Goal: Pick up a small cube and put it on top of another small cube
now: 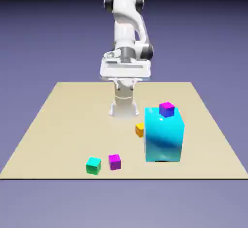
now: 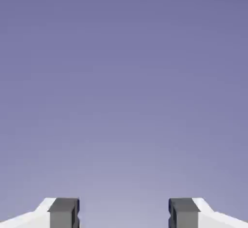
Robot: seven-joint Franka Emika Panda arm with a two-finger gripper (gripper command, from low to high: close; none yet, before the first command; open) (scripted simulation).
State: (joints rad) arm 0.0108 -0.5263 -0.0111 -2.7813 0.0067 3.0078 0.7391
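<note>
The small teal-green cube (image 1: 93, 165) sits near the table's front edge, left of the middle in the exterior view. Close to its right lies a small magenta cube (image 1: 115, 161), apart from it. My gripper (image 1: 125, 83) hangs high over the table's far side, just in front of the robot's base and far from all cubes. In the hand view the gripper (image 2: 124, 215) is open, its two grey fingertips (image 2: 64, 213) wide apart with nothing between them. Only the plain backdrop shows there, and no cube.
A large cyan block (image 1: 164, 135) stands right of the middle with a second small magenta cube (image 1: 166, 109) on its top. A small orange cube (image 1: 140, 129) rests against the block's left side. The tan table (image 1: 58, 125) carries them all.
</note>
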